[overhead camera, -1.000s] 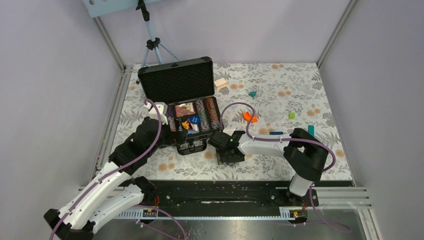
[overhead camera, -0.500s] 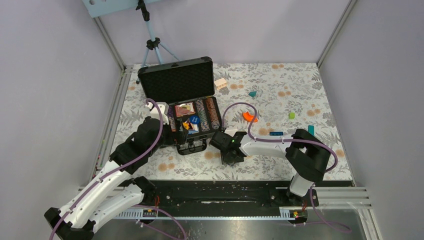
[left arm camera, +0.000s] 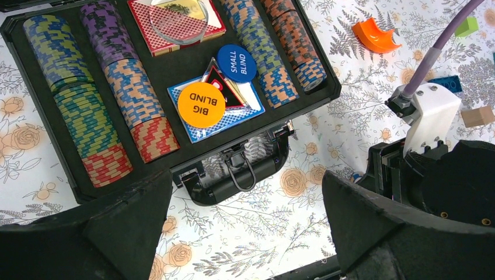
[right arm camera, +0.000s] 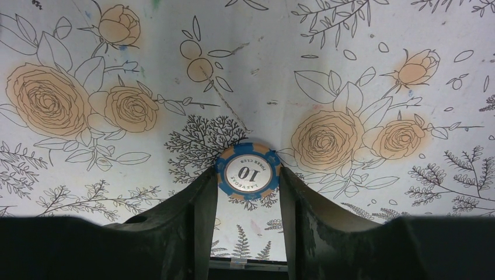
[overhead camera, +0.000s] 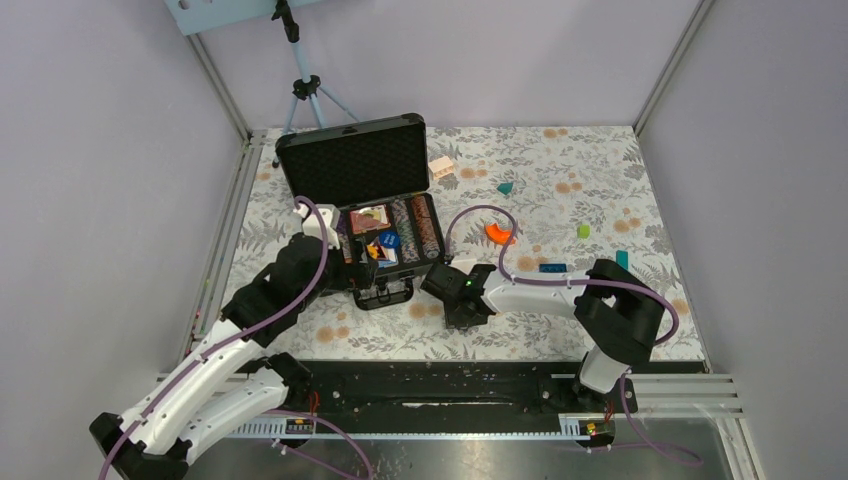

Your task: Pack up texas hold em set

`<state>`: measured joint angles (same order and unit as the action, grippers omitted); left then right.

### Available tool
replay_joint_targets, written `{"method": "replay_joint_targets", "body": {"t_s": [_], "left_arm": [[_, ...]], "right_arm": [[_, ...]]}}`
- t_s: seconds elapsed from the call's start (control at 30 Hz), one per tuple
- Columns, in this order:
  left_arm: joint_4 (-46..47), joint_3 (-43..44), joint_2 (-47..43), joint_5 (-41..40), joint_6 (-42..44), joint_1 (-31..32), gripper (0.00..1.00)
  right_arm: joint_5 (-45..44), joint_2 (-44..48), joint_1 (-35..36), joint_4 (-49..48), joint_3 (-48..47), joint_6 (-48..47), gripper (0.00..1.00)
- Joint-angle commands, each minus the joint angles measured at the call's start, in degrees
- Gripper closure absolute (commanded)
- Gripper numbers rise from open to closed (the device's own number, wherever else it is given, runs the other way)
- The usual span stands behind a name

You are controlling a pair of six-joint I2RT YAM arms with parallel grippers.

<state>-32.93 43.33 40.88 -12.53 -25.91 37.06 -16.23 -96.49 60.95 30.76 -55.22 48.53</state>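
Grip quality decides this step. Your right gripper [right arm camera: 248,185] has its two black fingers [right arm camera: 198,201] set against opposite sides of the poker chip [right arm camera: 247,172], pinching it by the rim. The chip lies flat on the tabletop [right arm camera: 350,58], toward the near edge and just off the near right corner of the briefcase [overhead camera: 352,165].

It is a thin, hard disc, blue and orange with a white centre marked 10, and it offers only a narrow, probably smooth edge. The floral sheet under it looks slick. Keep the fingertips low against that surface, let the squeeze firm up before you lift, and rise straight. An early or slanted pull could, I judge, let it slip out or tip.

The chip rows [left arm camera: 131,87] stand on edge in black foam channels, so the chip will need turning before it slots in.

Your left gripper [left arm camera: 245,216] is spread wide and holds nothing, hanging over the case's near edge by the handle [left arm camera: 233,181]. Keep it off the glossy BIG BLIND disc [left arm camera: 201,105] and the patterned card deck [left arm camera: 175,29].
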Motion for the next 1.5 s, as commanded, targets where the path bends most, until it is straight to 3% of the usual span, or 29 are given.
{"method": "replay_joint_targets", "body": {"t_s": [0.0, 0.77, 1.03, 1.23, 1.47], "left_arm": [[1.9, 0.0, 0.19, 0.97, 0.24, -0.24, 0.01], [21.42, -12.25, 3.39, 20.77, -20.91, -0.23, 0.06], [26.96, -14.58, 5.34, 24.76, -24.03, -0.27, 0.1], [25.73, -14.57, 4.24, 23.34, -24.22, -0.23, 0.12], [16.85, -11.41, -2.32, 15.96, -21.09, -0.32, 0.12]], "right_arm": [[1.48, -0.25, 0.22, -0.36, 2.41, 2.11, 0.57], [-0.67, 8.29, 0.22, -1.32, 0.54, -6.95, 0.56], [-0.17, 12.63, 0.22, -1.37, 1.01, -10.44, 0.56], [-0.27, 12.27, 0.22, -0.56, -1.31, -13.12, 0.56], [-1.32, 4.4, 0.06, 4.02, -11.7, -17.04, 0.56]]}}
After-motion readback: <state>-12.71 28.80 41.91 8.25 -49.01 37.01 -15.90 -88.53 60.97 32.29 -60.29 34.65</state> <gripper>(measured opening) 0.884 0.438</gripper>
